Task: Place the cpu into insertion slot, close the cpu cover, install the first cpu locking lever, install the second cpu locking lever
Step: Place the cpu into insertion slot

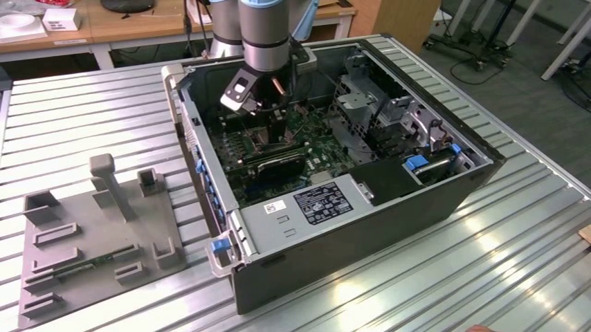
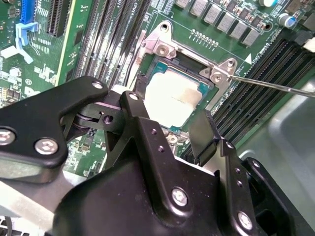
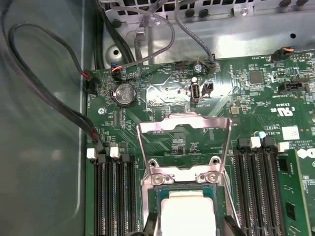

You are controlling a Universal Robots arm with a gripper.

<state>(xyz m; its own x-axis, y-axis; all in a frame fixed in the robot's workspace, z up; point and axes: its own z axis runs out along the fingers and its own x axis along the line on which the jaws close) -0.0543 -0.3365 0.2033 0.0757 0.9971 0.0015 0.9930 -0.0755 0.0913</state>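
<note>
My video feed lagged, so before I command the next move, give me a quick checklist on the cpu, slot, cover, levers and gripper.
1. cpu lying inside the insertion slot: ok.
2. cpu pressed fully flat in the slot: cannot tell.
3. cpu cover swung back, off the slot: ok.
4. locking lever released, sticking out sideways: ok.
5. second lever released: cannot tell.
6. gripper clear of the cover's path: not ok, it sits right over the cpu. The cables lie away from the slot: ok.
</note>
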